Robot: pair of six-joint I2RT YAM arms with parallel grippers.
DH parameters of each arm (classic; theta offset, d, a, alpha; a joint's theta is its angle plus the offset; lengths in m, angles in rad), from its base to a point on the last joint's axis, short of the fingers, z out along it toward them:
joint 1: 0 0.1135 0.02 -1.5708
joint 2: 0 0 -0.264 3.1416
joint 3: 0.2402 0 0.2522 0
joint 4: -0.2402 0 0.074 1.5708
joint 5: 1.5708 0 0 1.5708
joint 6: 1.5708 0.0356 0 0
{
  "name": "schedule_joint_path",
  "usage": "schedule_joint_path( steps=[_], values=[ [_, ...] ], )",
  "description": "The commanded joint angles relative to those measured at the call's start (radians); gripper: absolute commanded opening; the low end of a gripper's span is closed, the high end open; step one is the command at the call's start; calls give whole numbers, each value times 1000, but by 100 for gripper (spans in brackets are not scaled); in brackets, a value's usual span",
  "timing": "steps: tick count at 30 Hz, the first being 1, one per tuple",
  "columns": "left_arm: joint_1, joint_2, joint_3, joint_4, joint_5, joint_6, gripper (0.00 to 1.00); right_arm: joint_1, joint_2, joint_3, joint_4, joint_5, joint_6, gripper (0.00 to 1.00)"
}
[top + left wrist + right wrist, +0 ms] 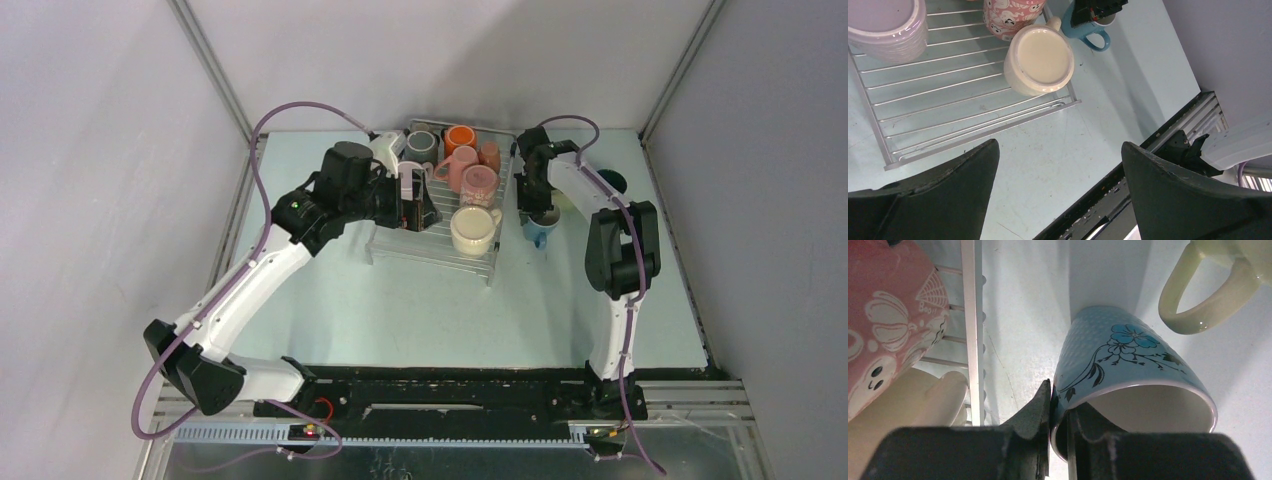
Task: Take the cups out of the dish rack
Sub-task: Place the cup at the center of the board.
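The dish rack (432, 247) holds several cups: grey (420, 145), orange (460, 137), pink (458, 166), speckled pink (480, 184) and cream (474, 230). My left gripper (418, 205) hangs wide open over the rack's left side, nothing between its fingers (963, 185); a lilac cup (885, 22) and the cream cup (1040, 60) lie ahead of it. My right gripper (1058, 410) is shut on the rim of a blue flowered cup (1128, 355), one finger inside and one outside. That blue cup (540, 233) is on the table right of the rack.
A pale green cup (1198, 295) stands just beyond the blue one, and a teal cup (612, 183) sits further right. Side walls enclose the table. The black rail (1128, 180) with the arm bases runs along the near edge.
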Motion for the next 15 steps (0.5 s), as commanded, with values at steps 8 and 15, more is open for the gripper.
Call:
schedule_joint_path(
  steps=[8,15],
  values=[
    [2,2,19,8,-31,10,100,-4,10,57,7,-32,-31,31],
    [2,31,16,14,-34,17,100,0,-11,63,7,-31,-28,41]
  ],
)
